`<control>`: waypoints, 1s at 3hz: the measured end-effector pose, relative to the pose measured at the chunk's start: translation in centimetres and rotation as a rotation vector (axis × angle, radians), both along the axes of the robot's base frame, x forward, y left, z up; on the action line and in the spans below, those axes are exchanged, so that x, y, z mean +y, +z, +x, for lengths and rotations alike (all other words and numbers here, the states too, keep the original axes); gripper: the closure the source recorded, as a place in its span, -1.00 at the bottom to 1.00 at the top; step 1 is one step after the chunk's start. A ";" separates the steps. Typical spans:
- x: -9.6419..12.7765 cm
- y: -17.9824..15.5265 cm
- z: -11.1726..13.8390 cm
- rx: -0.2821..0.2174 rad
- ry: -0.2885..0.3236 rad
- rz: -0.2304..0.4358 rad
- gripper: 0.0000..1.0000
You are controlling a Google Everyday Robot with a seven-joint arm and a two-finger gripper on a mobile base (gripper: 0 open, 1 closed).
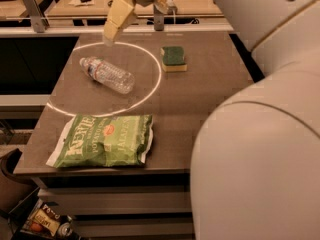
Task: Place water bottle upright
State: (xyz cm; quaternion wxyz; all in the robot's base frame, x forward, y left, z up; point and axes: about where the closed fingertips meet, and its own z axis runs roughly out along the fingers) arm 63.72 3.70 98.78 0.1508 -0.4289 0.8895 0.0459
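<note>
Grey tabletop marked with a white ring. Water bottle lies on its side inside the ring. Gripper hangs above the far edge, jaws wide, empty. Sponge and chip bag nearby; robot arm hides the right foreground

The grey table carried a water bottle on its side, a green sponge and a green chip bag, with the gripper above its far edge.

A chip bag lies flat at the table's near left corner. A green sponge sits near the far edge. The jaws hang spread above that edge.
</note>
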 end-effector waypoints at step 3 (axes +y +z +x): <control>5.6 -6.4 -1.4 0.185 -0.005 -0.044 -1.00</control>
